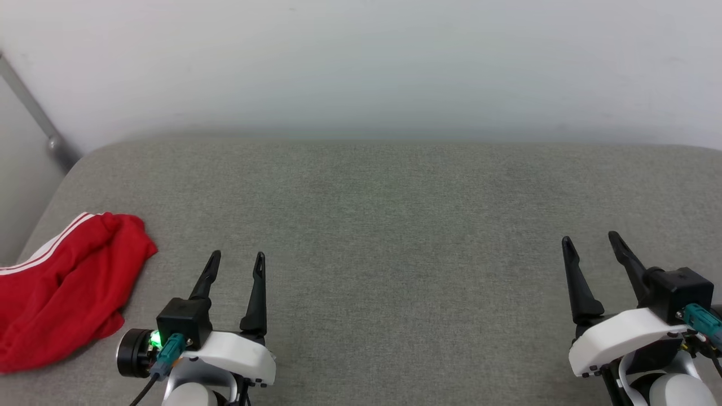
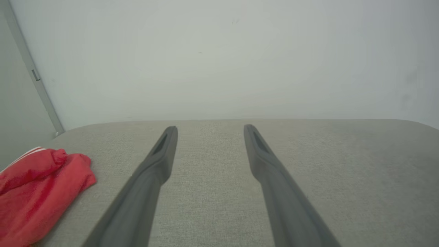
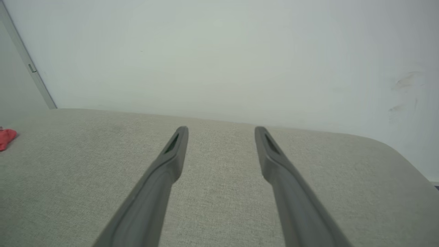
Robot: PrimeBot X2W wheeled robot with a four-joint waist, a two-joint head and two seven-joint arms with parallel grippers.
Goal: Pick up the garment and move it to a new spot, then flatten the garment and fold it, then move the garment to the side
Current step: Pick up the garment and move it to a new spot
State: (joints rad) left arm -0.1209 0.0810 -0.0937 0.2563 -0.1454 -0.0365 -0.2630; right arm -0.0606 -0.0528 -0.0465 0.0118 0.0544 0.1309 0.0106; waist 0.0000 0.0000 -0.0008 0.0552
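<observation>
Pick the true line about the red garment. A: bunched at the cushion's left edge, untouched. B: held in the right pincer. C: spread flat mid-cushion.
A: the garment sits crumpled at the far left of the grey cushion, apart from the open left pincer.

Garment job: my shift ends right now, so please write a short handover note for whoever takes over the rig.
Left gripper: jaws open, holding nothing, over the grey padded surface.
Right gripper: jaws open, holding nothing, over the right part of the surface.
Garment: a bunched red heap with white striped trim, at the surface's left edge, left of the left gripper and apart from it.
Done: nothing that shows; the garment is neither flat nor folded.
Left: pick it up, move it to a new spot, flatten it, fold it, move it to the side. The left gripper is nearer.
</observation>
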